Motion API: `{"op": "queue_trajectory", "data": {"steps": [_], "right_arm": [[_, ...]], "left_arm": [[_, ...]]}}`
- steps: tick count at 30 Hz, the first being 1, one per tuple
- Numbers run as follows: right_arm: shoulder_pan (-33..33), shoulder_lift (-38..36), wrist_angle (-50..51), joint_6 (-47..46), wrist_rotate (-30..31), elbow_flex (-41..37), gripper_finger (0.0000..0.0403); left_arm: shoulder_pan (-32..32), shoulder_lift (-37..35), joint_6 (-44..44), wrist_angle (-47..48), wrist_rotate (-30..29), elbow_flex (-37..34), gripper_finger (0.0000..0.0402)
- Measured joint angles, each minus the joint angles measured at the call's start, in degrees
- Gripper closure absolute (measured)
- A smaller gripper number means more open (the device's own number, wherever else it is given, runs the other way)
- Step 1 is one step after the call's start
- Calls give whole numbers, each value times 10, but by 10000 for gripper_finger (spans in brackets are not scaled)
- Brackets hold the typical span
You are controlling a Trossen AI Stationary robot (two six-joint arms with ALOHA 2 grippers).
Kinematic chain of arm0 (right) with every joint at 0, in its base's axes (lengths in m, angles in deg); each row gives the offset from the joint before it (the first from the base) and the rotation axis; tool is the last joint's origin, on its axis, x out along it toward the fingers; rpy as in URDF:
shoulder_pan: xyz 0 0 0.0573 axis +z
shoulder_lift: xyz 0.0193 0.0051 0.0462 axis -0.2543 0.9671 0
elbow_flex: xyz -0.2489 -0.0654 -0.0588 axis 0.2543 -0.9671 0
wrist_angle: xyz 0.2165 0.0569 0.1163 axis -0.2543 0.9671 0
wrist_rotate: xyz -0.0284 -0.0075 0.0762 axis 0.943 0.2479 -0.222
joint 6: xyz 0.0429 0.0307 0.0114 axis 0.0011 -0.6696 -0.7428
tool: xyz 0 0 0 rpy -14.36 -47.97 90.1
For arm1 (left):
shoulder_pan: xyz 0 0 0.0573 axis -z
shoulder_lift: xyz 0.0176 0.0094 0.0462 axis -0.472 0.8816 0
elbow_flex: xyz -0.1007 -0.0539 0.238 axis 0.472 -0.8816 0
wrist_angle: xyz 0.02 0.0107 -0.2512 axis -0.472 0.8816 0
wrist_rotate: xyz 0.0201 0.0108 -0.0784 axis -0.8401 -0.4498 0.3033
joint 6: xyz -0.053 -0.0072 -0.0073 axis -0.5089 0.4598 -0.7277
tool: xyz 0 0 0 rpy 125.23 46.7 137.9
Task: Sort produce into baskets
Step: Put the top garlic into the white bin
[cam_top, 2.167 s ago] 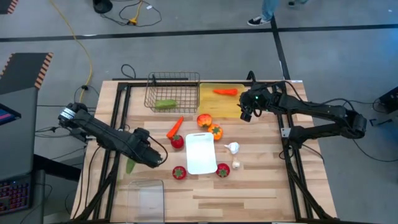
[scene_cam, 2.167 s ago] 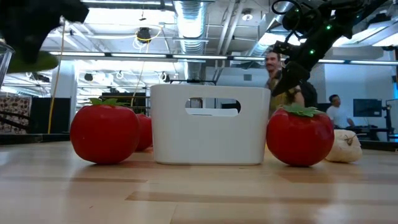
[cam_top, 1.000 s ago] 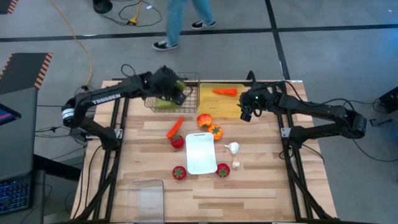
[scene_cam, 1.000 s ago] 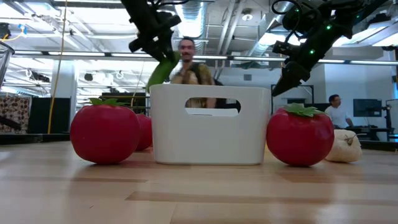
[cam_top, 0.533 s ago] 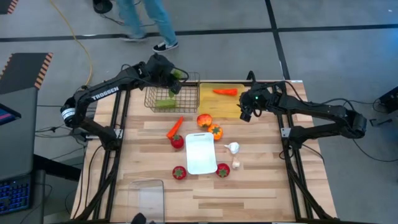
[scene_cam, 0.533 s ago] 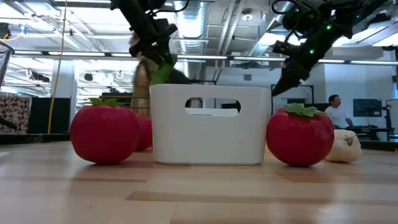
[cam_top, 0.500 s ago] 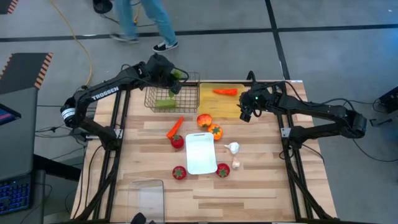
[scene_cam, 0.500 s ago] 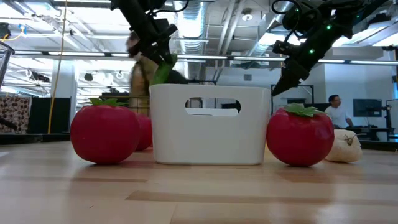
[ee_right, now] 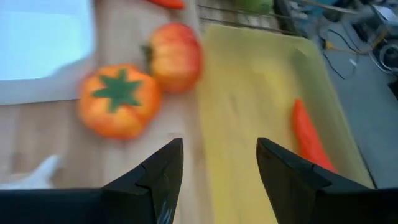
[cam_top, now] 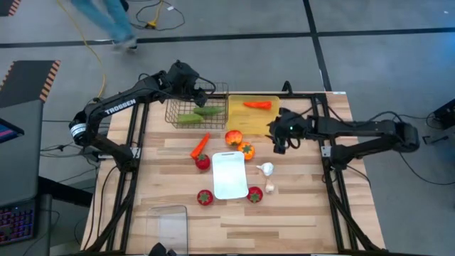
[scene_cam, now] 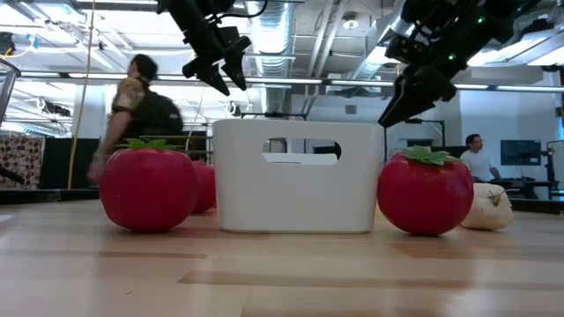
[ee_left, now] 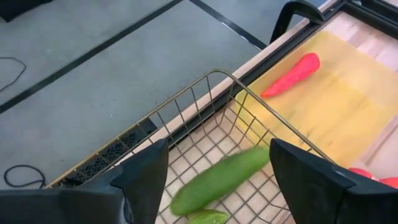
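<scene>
A wooden table (cam_top: 298, 213) stands on a grey floor (cam_top: 398, 71); a yellow cable (cam_top: 92, 53) and a black cable (cam_top: 153, 14) trail across it; a walking person (scene_cam: 132, 110) with a backpack passes beyond the table; another person (scene_cam: 477, 158) is farther back by a monitor (scene_cam: 520, 152).

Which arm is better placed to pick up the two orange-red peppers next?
The right: its open pincer hovers beside the orange-red peppers, while the left pincer is over the dark wire mesh basket.

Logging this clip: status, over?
Left gripper open above wire basket, two cucumbers inside. Right gripper open near peppers. Nothing blocking.
</scene>
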Motion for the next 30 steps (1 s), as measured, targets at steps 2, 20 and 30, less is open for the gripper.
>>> {"op": "queue_trajectory", "data": {"steps": [2, 20, 30], "right_arm": [[22, 0, 13, -18, 0, 0, 172], [151, 80, 71, -193, -88, 0, 172], [173, 87, 50, -193, -88, 0, 172]], "left_arm": [[0, 0, 0, 0, 0, 0, 134], [0, 0, -1, 0, 12, 0, 134], [0, 0, -1, 0, 11, 0, 134]]}}
